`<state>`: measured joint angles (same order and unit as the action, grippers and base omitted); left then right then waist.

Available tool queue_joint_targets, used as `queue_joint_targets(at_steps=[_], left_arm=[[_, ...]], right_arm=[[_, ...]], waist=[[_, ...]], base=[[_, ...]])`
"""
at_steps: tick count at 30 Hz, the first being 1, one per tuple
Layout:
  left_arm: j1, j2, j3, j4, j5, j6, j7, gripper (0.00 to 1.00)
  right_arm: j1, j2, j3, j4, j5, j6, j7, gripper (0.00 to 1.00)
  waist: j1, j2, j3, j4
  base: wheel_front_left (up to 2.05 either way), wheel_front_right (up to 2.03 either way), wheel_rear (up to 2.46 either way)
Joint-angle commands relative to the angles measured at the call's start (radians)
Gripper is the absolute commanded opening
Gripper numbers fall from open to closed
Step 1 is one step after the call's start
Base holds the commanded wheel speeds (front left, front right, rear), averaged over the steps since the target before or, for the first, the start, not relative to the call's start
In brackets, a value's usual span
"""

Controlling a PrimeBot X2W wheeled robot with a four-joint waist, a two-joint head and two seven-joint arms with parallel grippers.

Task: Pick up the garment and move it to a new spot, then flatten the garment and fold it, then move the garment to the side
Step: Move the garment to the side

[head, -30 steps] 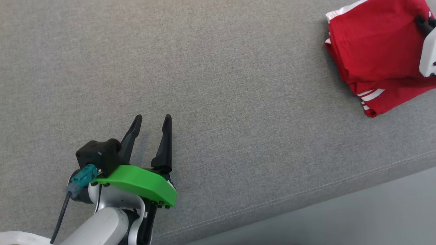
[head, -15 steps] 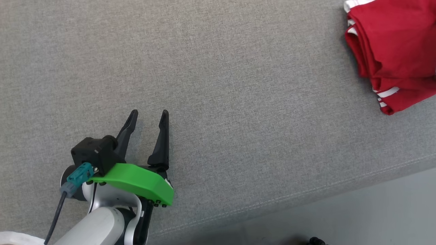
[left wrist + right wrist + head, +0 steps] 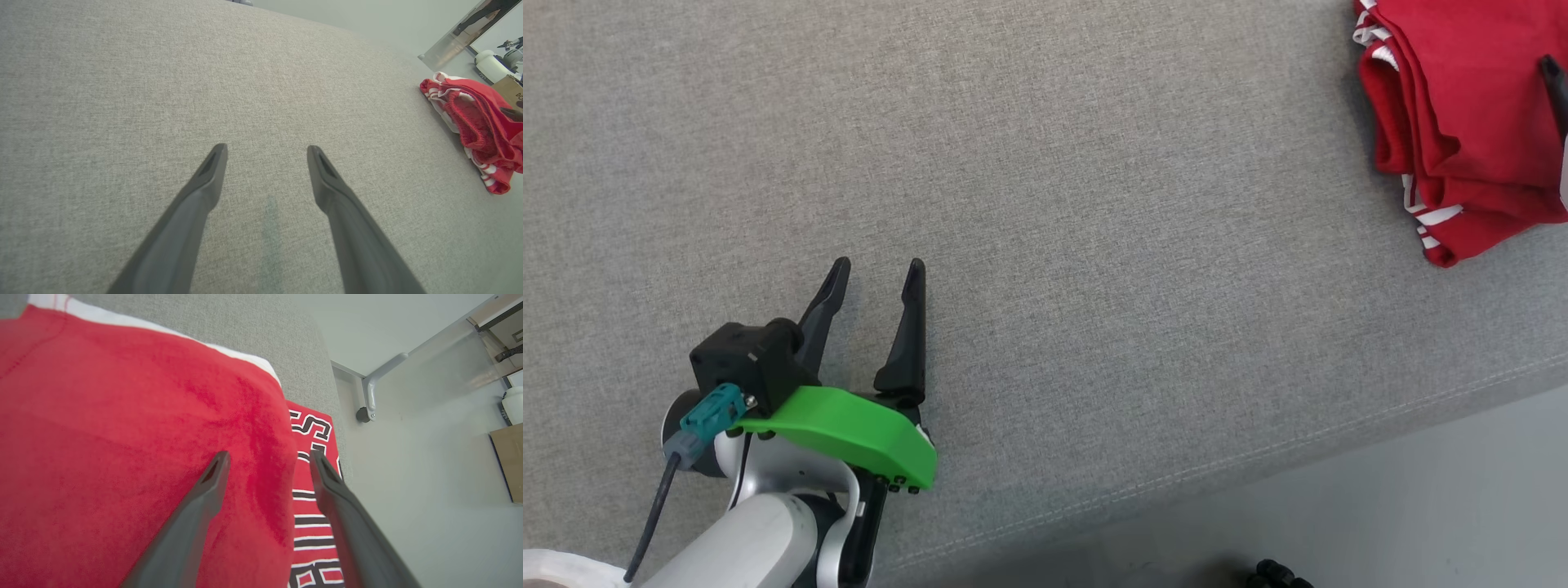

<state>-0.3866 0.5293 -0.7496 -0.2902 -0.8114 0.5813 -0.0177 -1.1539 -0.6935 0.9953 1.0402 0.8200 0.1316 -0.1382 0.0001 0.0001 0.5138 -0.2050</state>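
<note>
Head: I see red garment point(image 3: 1470, 122) folded at the far right of grey fabric surface point(image 3: 1094, 204); left gripper point(image 3: 878, 265) well apart from it, jaws spread | Right wrist: right gripper point(image 3: 269, 454) jaws spread over garment; black-and-white lettering shows here.

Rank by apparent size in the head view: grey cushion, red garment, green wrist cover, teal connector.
1. grey cushion
2. red garment, though the frame edge crops it
3. green cover
4. teal connector
The cover is nearer the camera, so true sizes may differ.
</note>
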Motion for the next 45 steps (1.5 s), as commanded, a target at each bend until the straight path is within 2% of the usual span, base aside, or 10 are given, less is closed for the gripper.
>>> queue_joint_targets(at_steps=[1,7,13,19,24,27,28,38,39,45], left_arm=[[-0.019,0.008,0.000,-0.001,0.007,0.005,0.003,1.00],[-0.006,0.007,0.011,0.006,-0.007,-0.005,-0.013,1.00],[0.012,-0.022,0.036,0.030,-0.044,-0.057,-0.068,1.00],[0.028,-0.053,0.071,0.077,-0.076,-0.122,-0.155,1.00],[0.057,-0.060,0.107,0.127,-0.099,-0.159,-0.202,1.00],[0.075,-0.055,0.124,0.147,-0.100,-0.166,-0.216,1.00],[0.094,-0.050,0.147,0.162,-0.106,-0.174,-0.226,1.00],[0.196,0.016,0.239,0.229,-0.106,-0.210,-0.243,1.00],[0.196,0.016,0.239,0.229,-0.106,-0.210,-0.243,1.00],[0.265,0.025,0.278,0.254,-0.092,-0.207,-0.247,1.00]], right_arm=[[-0.002,0.000,0.008,0.013,-0.014,-0.002,-0.012,1.00],[-0.024,0.021,0.007,0.055,-0.012,-0.002,-0.087,1.00],[-0.049,0.013,0.016,-0.016,-0.005,-0.002,-0.119,1.00],[-0.045,0.021,-0.004,-0.074,-0.024,-0.002,-0.127,1.00],[0.015,0.056,-0.101,-0.127,-0.044,-0.002,-0.128,1.00],[0.054,0.079,-0.152,-0.145,-0.055,-0.002,-0.128,1.00],[0.097,0.107,-0.205,-0.165,-0.072,-0.002,-0.128,1.00],[0.331,0.261,-0.476,-0.239,-0.244,-0.002,-0.127,1.00],[0.331,0.261,-0.476,-0.239,-0.244,-0.002,-0.127,1.00],[0.476,0.364,-0.615,-0.305,-0.365,-0.002,-0.127,1.00]], waist=[[-0.0001,-0.0001,-0.001,-0.001],[-0.0001,-0.0001,-0.028,-0.017],[-0.0001,-0.0001,-0.114,-0.031],[-0.0001,-0.0001,-0.215,-0.013],[-0.0001,-0.0001,-0.300,0.018],[-0.0001,-0.0001,-0.330,0.032],[-0.0001,-0.0001,-0.356,0.047],[-0.0001,-0.0001,-0.428,0.110],[-0.0001,-0.0001,-0.428,0.110],[-0.0001,-0.0001,-0.459,0.133]], base=[[0.00,0.00,0.00],[0.00,0.00,0.00],[0.00,0.00,0.00],[0.00,0.00,0.00],[0.00,0.00,0.00],[0.00,0.00,0.00],[0.00,0.00,0.00],[0.00,0.00,0.00],[0.00,0.00,0.00],[0.00,0.00,0.00]])
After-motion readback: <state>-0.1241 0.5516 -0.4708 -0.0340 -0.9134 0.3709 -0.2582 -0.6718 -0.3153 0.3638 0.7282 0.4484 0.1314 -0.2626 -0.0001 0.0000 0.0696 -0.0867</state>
